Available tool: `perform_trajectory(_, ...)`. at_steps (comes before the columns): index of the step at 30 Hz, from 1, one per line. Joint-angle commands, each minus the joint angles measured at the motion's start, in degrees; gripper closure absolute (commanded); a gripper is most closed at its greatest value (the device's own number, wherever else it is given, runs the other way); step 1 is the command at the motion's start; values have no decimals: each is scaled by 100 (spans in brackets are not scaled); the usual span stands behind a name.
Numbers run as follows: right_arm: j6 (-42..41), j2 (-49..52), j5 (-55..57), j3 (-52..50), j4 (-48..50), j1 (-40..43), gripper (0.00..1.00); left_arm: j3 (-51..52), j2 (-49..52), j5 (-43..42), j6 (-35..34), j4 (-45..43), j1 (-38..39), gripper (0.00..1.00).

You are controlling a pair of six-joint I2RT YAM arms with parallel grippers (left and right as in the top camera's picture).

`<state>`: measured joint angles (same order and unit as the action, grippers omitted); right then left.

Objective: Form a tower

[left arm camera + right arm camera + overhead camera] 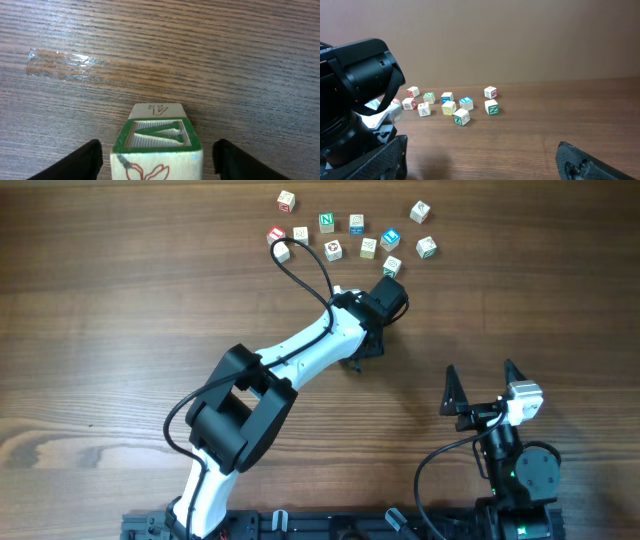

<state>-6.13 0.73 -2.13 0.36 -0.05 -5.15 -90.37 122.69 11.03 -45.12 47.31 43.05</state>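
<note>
We see the tower [157, 137] only in the left wrist view, and only its top: a small wooden cube with a green-framed face, a letter carved into ribbed pale wood, and a red line drawing on the near side. A pale edge with a thin mark shows just behind it. We cannot tell whether that belongs to a cube underneath, nor how many cubes it stands on. From overhead it is hidden under the left gripper [157, 162], far of centre on the table [100, 330] and just near of the loose cubes [368, 247].

The black fingers [80, 162] stand spread, with a gap to the cube on each side, touching nothing. The right gripper [482, 385] waits near right, spread wide and empty.

We judge the cubes light, stiff and smooth-faced. Nothing binds them, so a sideways nudge could topple the stack. The best hold is square on two opposite flat sides, at mid-height.

The table is dark grained wood, with a glossy clear strip of tape [60, 65] far left.
</note>
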Motion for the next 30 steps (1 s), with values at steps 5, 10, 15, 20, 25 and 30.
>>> perform_trajectory(5, 11, -31, -74, -7, 11, 20, 0, 48, 85, -9, -11, 4, -31, 53)
perform_trajectory(10, 11, -31, -74, -7, 13, 20, 0, 48, 85, -7, -9, 4, -31, 61)
perform_trajectory(15, 11, -31, -74, -7, 11, 20, 0, 48, 85, -7, -9, 4, -31, 64)
perform_trajectory(20, 11, -31, -72, -7, 13, 20, 0, 48, 85, -7, -7, 4, -31, 66)
perform_trajectory(25, 11, -31, -74, -7, 13, 20, 0, 48, 85, -26, 125, -7, -31, 67)
perform_trajectory(30, 9, -31, -74, -7, 13, 20, 0, 48, 85, -35, 236, -22, -31, 68)
